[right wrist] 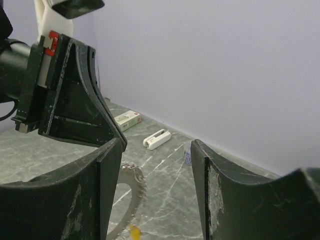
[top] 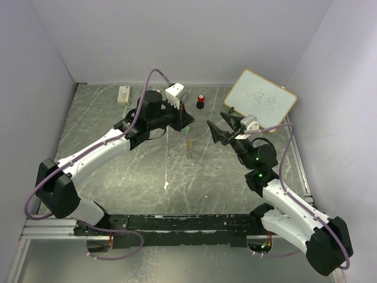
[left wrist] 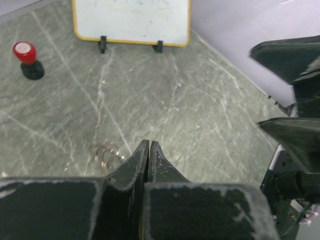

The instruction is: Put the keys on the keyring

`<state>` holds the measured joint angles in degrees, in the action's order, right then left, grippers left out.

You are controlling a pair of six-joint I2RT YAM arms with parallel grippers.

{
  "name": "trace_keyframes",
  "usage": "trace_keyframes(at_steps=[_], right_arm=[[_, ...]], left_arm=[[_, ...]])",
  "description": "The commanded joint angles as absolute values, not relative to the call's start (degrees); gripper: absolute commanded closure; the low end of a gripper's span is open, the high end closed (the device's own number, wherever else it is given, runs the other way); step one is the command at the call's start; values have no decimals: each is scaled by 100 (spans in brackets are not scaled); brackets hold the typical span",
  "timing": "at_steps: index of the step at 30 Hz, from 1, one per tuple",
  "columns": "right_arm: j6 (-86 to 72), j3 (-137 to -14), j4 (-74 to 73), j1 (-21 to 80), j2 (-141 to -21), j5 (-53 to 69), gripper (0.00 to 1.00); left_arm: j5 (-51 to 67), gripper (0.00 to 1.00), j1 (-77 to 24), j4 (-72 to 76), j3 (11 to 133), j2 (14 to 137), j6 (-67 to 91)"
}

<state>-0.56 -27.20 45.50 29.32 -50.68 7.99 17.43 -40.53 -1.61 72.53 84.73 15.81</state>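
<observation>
Keyring (right wrist: 131,194) hanging from the left fingertips, between the two arms.
From the left, we see the left fingers (left wrist: 149,150) pressed fully together on the keyring, the ridged ring glinting just beside their tips. A yellow key head (right wrist: 134,231) shows at the ring's near rim; we cannot tell whether it is threaded on. A red-capped knob (left wrist: 26,59) stands apart at the back. The right fingers (top: 217,125) stand partly spread and empty, facing the ring, near a whiteboard (top: 259,97).
</observation>
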Motion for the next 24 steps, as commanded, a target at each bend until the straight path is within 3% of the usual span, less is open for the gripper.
trace_keyframes(at_steps=[1, 24], right_arm=[[69, -2634, 4419, 2918, -4901, 649, 43], [237, -2342, 4274, 2861, -4739, 501, 42]], left_arm=[[1139, 93, -3929, -223, 7059, 8417, 1452], [-1684, 93, -3356, -1408, 7113, 8297, 746]])
